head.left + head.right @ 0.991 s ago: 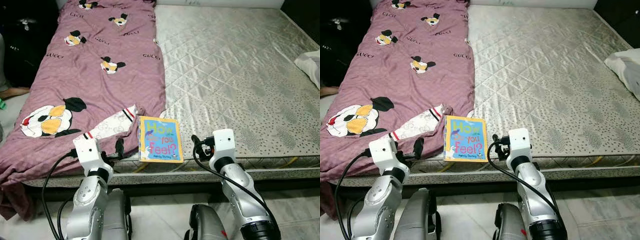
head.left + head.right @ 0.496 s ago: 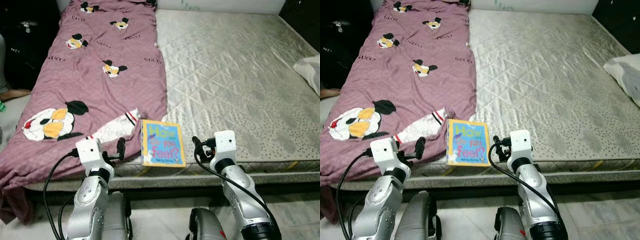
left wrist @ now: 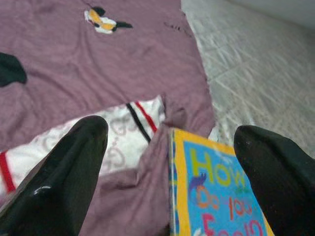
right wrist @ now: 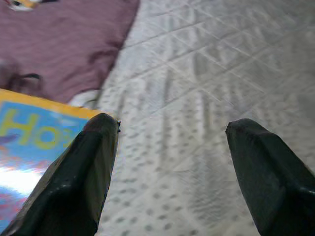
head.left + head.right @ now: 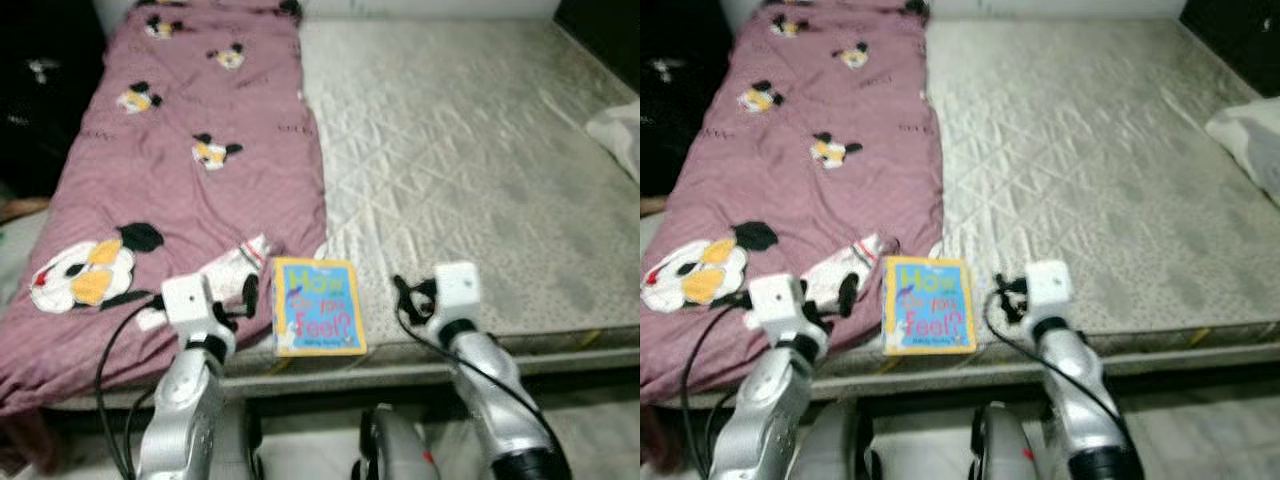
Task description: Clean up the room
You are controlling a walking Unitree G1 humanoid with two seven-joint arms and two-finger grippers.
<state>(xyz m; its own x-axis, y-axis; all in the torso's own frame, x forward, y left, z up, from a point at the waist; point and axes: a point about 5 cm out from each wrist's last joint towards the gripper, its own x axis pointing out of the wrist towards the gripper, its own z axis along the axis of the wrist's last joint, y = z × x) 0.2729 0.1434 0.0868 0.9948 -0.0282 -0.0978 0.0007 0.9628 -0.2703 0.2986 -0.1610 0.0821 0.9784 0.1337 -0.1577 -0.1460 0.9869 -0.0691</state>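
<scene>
Head views slightly blurred; fine print on the book (image 5: 318,306) cannot be read beyond the large title words "How Do You Feel?". The book, the landmark for what follows, is a thin picture book with a yellow border and blue cover bearing green, orange and red lettering; it lies flat at the near edge of the bed (image 5: 480,170), on the quilted grey mattress. Touching the book's left edge is the mauve bedsheet (image 5: 180,170), printed with cartoon mouse faces and small lettering too blurred to read; a folded-back corner showing a white underside with red and black stripes (image 3: 133,118) lies just beside the book's far left corner. Far to the right of the book, a white item (image 5: 620,125) is cut off by the frame edge, and its identity cannot be told. To the far left of the book the area beside the bed is dark, its contents indistinct. The left pincer (image 3: 167,162) hangs just left of the book, its two black fingers spread wide and holding nothing; the book's left edge lies to the right of both. The right pincer (image 4: 170,167) hangs just right of the book over bare mattress, likewise spread wide and empty.
</scene>
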